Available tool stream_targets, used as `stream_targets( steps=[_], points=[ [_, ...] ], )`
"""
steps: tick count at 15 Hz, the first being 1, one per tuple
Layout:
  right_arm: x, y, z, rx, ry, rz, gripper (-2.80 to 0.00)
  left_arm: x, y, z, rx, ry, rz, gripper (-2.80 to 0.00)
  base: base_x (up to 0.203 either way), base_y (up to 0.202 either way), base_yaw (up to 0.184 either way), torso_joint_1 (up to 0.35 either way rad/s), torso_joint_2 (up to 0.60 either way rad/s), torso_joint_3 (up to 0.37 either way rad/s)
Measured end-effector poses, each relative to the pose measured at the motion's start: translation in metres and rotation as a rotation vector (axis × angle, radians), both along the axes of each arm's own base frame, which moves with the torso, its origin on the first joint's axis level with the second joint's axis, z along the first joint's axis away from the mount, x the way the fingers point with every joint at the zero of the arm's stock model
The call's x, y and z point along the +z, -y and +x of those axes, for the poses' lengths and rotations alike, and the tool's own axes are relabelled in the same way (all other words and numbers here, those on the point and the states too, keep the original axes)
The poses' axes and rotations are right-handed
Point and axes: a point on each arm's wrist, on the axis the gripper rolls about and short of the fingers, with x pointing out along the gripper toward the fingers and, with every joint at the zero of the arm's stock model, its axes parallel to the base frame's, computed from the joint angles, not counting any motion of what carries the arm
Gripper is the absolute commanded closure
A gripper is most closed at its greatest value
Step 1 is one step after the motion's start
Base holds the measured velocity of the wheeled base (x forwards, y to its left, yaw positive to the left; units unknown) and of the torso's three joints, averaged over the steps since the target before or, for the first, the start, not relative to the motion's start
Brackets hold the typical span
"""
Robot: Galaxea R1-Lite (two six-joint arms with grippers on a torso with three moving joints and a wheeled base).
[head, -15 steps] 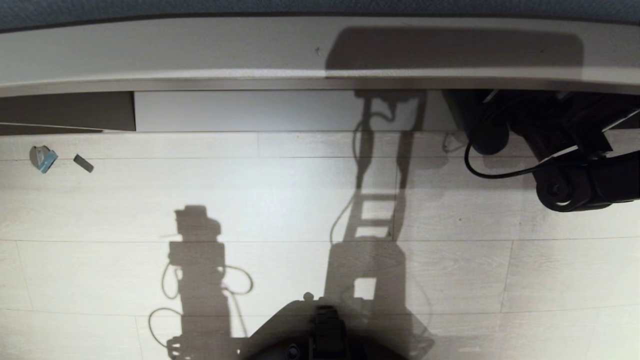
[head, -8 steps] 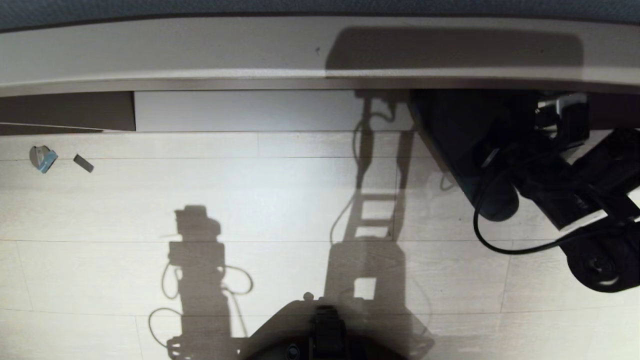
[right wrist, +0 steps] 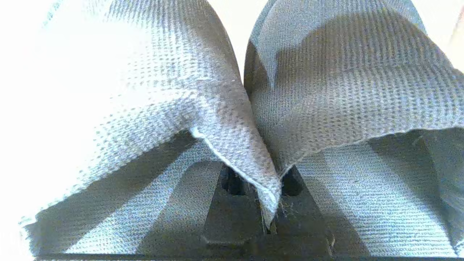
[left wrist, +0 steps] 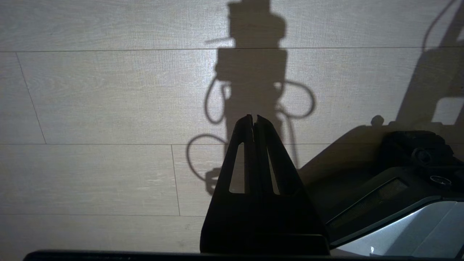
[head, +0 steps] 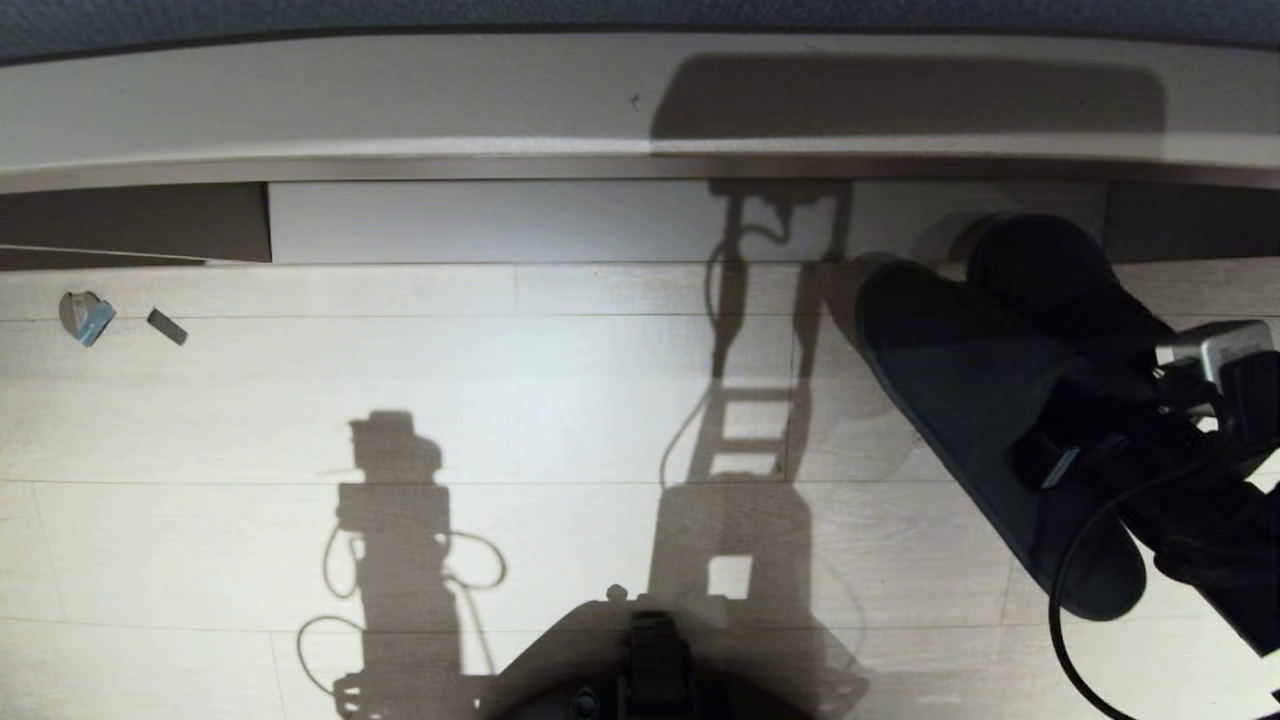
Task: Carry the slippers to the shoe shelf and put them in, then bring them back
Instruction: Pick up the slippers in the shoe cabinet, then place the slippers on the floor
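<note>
Pale plank floor (head: 560, 400) runs to the shoe shelf (head: 560, 222), with broad open floor on the left. The right gripper (right wrist: 266, 214) is clamped on the slippers (head: 985, 400), held above the floor before the shelf's front lip. The left gripper (left wrist: 253, 121) hangs closed, empty.

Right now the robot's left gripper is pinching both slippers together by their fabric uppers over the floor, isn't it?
Not quite: the right gripper pinches both slippers together by their fabric uppers over the floor, as the right wrist view shows. The left gripper is shut on nothing.
</note>
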Motion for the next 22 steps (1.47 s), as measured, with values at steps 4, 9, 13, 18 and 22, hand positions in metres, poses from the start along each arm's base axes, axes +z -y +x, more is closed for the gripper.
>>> stream_targets(
  steps=[4, 9, 13, 18, 22],
  points=[
    [-0.017, 0.007, -0.035, -0.055, -0.076, 0.001, 0.0, 0.0, 0.0, 0.0, -0.001, 0.0, 0.0, 0.0, 0.0, 0.0, 0.0, 0.0, 0.0, 0.0],
    [-0.014, 0.014, -0.075, -0.09, -0.099, 0.051, 0.0, 0.0, 0.0, 0.0, 0.0, 0.0, -0.001, 0.0, 0.0, 0.0, 0.0, 0.0, 0.0, 0.0],
    [-0.006, 0.023, -0.12, -0.101, -0.051, 0.116, 0.0, 0.0, 0.0, 0.0, 0.0, 0.0, -0.001, 0.0, 0.0, 0.0, 0.0, 0.0, 0.0, 0.0],
    [-0.023, 0.032, -0.182, -0.12, -0.008, 0.17, 0.0, 0.0, 0.0, 0.0, 0.0, -0.001, -0.001, 0.0, 0.0, 0.0, 0.0, 0.0, 0.0, 0.0],
    [-0.05, 0.031, -0.21, -0.094, -0.049, 0.19, 0.0, 0.0, 0.0, 0.0, 0.0, -0.001, -0.001, 0.0, 0.0, 0.0, 0.0, 0.0, 0.0, 0.0]
  ],
)
